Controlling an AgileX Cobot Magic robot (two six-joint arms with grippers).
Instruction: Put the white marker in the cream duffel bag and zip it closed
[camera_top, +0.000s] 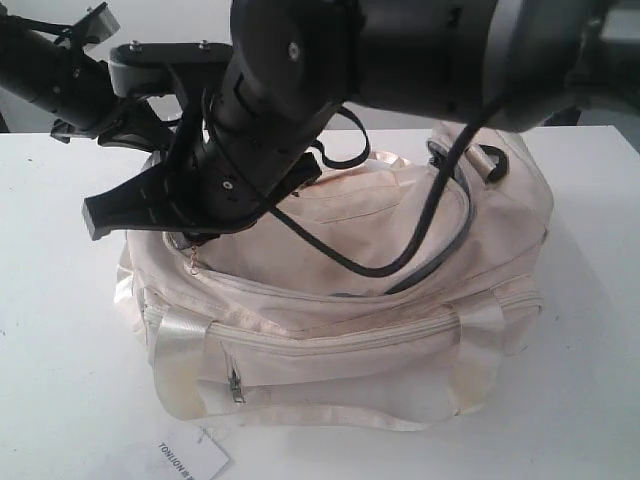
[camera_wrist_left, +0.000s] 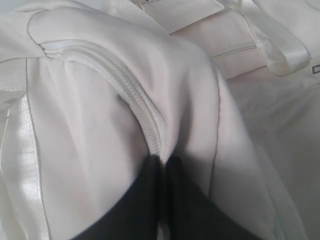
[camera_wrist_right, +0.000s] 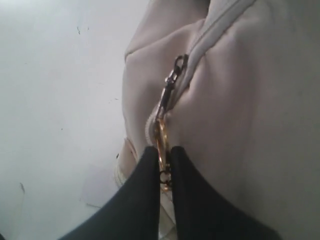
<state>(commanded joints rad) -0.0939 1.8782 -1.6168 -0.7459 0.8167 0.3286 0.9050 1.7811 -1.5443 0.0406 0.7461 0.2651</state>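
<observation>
White table (camera_top: 60, 330) — cream duffel bag (camera_top: 350, 330) (pale wall (camera_top: 190, 20))

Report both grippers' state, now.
Left gripper: closed, pinching the bag fabric.
Right gripper: closed on the zipper pull.

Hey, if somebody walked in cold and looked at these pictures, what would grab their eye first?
A bulky black arm looms across the exterior view, over the cream duffel bag on the white table. The right tool is shut on the gold zipper pull at one end of the bag; the left tool pinches the bag's fabric at the zipper seam.
</observation>
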